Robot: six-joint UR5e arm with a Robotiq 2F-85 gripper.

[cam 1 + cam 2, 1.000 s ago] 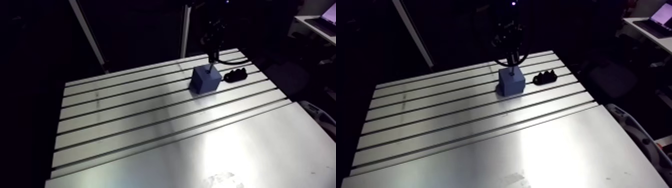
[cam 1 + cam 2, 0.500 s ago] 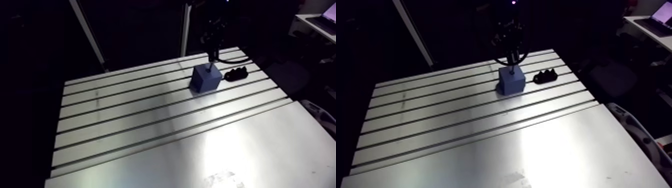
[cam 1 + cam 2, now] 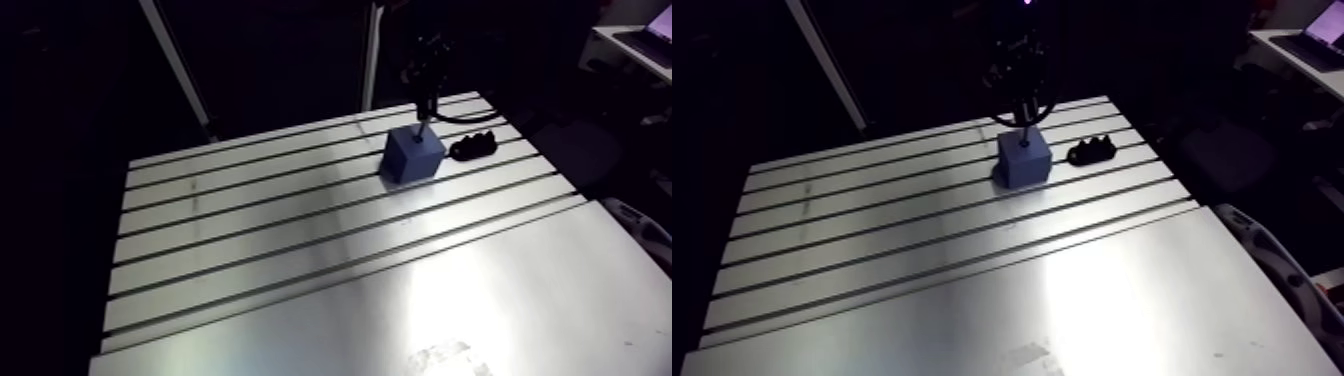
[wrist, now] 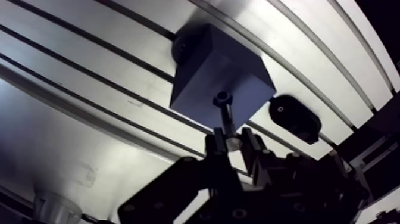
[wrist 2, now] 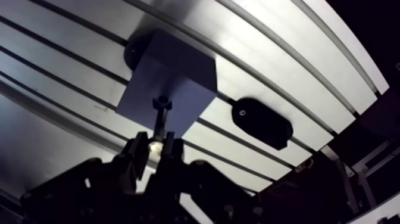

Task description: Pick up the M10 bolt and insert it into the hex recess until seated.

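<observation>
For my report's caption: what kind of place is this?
Probably a robotics test bench: a slotted aluminium table, a blue block standing on it, and the arm's tool gripping a bolt at the block's top.

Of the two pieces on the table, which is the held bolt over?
The blue block: the bolt points at its top face. The low black piece lies beside it, apart.

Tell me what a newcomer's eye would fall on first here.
The blue block stands near the far edge of the slotted table. The gripper hangs right over it, shut on a thin bolt whose lower end is at the block's top face. Beside the block lies a small black part.
</observation>
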